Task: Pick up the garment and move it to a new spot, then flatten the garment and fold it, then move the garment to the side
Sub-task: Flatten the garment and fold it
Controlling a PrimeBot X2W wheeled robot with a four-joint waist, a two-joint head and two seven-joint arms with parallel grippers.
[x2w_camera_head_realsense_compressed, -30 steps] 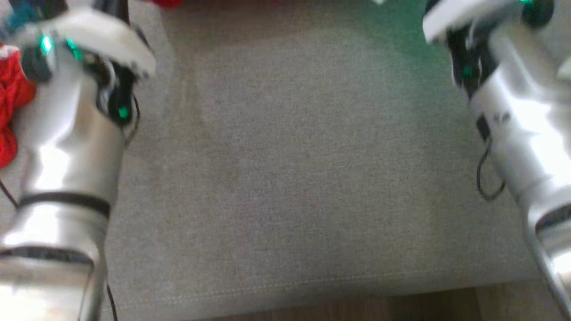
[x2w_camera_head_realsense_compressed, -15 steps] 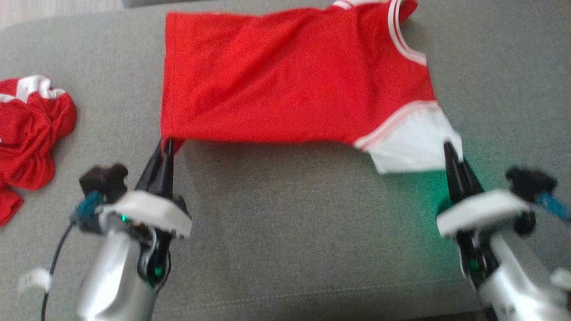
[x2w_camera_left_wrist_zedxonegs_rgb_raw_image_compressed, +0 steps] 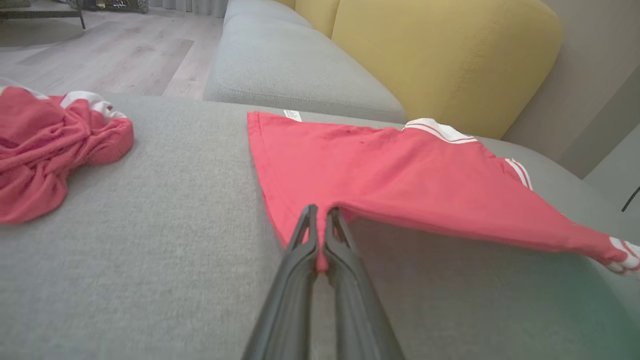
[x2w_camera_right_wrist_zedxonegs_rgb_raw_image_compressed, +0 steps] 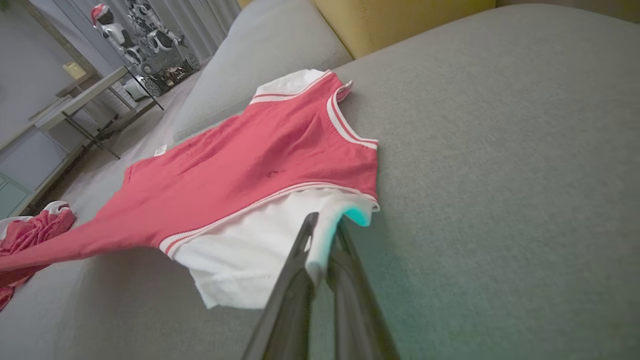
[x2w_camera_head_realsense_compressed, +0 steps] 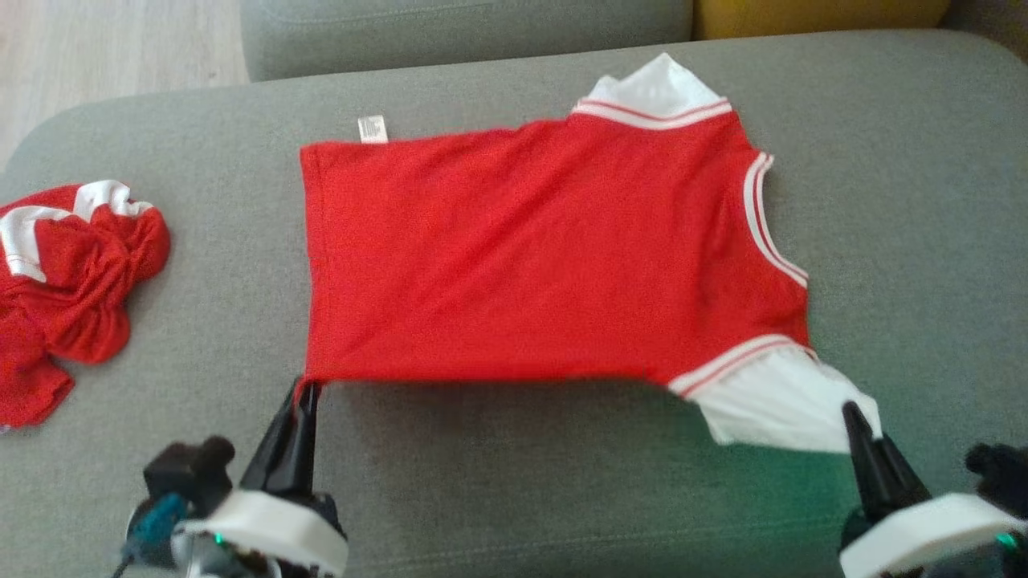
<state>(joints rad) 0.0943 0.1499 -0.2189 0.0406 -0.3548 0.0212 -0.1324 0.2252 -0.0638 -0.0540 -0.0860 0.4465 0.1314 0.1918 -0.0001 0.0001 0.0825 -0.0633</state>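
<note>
Dark fingers of L claw are pinched shut on the near-left hem corner of the red shirt; L wrist view shows a bit of red cloth squeezed between them. R claw is clamped the same way on the edge of the white near sleeve, cloth caught between its fingers. Both claws sit low at the shirt's near edge, L at its left end, R at its right. That edge runs taut between them, raised slightly off the grey cushion w/ a shadow under it. Rest of the shirt lies spread on the cushion: hem to the left, neck trim to the right, far sleeve poking out at the back. Small white tag sticks out at the far-left hem corner. Well to the left, a 2nd red & white garment lies crumpled on the same cushion. Beyond are another grey cushion, a yellow one & wood floor.
</note>
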